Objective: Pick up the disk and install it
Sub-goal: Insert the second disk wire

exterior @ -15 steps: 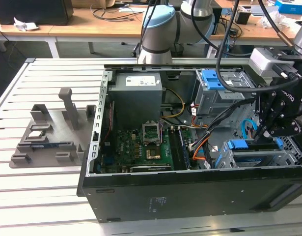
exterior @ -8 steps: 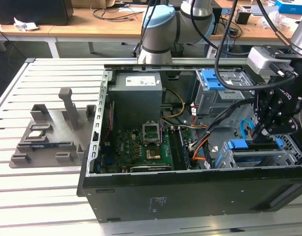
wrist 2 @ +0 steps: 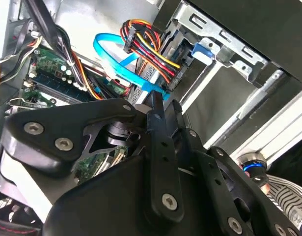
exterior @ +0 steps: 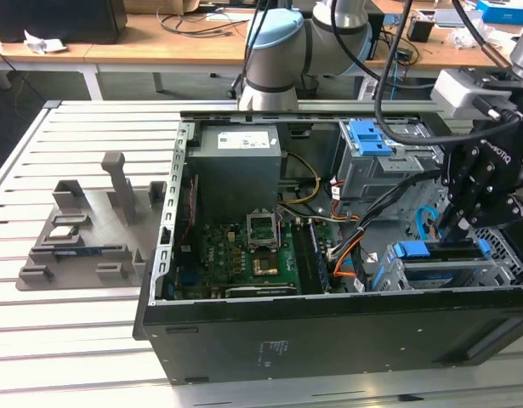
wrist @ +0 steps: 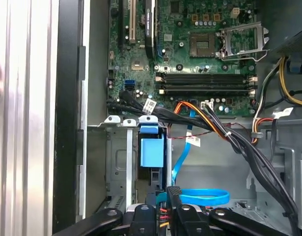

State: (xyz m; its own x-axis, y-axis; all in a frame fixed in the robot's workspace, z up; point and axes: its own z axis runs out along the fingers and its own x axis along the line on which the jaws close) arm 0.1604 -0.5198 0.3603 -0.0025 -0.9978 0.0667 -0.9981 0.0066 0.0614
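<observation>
The gripper (exterior: 459, 228) is hanging inside the open computer case (exterior: 329, 327), at the exterior view's right, just above the drive cage (exterior: 431, 272) in the near corner. In the second wrist view its fingers (wrist 2: 160, 147) are lying pressed close together with nothing visible between them. The disk (exterior: 440, 252) is sitting in that cage with its blue rails showing at the top edge, directly under the gripper; whether the fingertips are touching it cannot be told. In the first wrist view the blue latch (wrist: 151, 151) of the disk is standing just beyond the fingers (wrist: 174, 196), with a light-blue data cable (wrist: 200, 196) looping beside it. Farther left in the case the green motherboard (exterior: 244, 255) is lying flat, with the grey power supply (exterior: 237, 170) at the far side and a second blue-latched bay (exterior: 369, 138) to its right. On the slatted metal surface (exterior: 74, 331), left of the case, a grey fixture (exterior: 87, 234) is standing.
</observation>
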